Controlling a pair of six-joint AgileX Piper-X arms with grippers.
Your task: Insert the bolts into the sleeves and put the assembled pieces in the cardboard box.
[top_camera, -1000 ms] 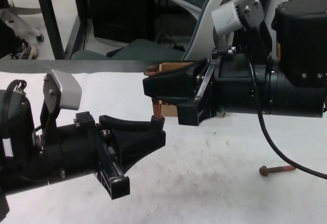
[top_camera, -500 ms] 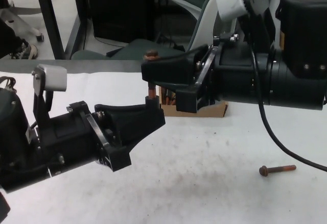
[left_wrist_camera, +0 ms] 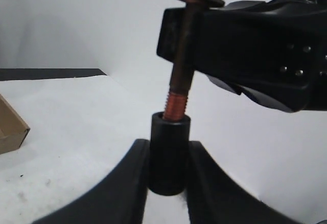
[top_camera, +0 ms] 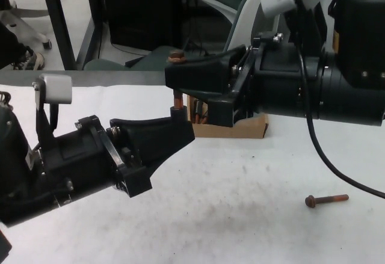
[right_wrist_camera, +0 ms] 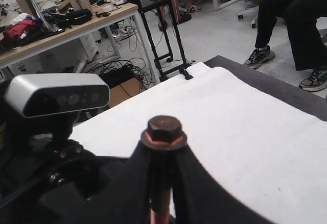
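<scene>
My left gripper (left_wrist_camera: 167, 165) is shut on a black sleeve (left_wrist_camera: 169, 152), held upright above the bench. Directly over it, my right gripper (left_wrist_camera: 191, 27) is shut on a rusty copper-coloured bolt (left_wrist_camera: 182, 66), head up; the threaded tip sits in the sleeve's mouth. From above, the left gripper (top_camera: 178, 128) lies under the right gripper (top_camera: 177, 74), with the bolt (top_camera: 178, 98) bridging them. The bolt's hex head (right_wrist_camera: 163, 130) pokes up between the right fingers. The cardboard box (top_camera: 231, 128) stands behind the grippers, holding several pieces.
A second bolt (top_camera: 325, 199) lies on the white bench cover at the right. An office chair (top_camera: 198, 35) and a dark rack stand beyond the far edge. A box corner (left_wrist_camera: 11, 127) shows in the left wrist view.
The left gripper has swung up and rotated under the right one. The right gripper rose a little with the bolt, and the bolt's tip now sits at the sleeve's opening.
</scene>
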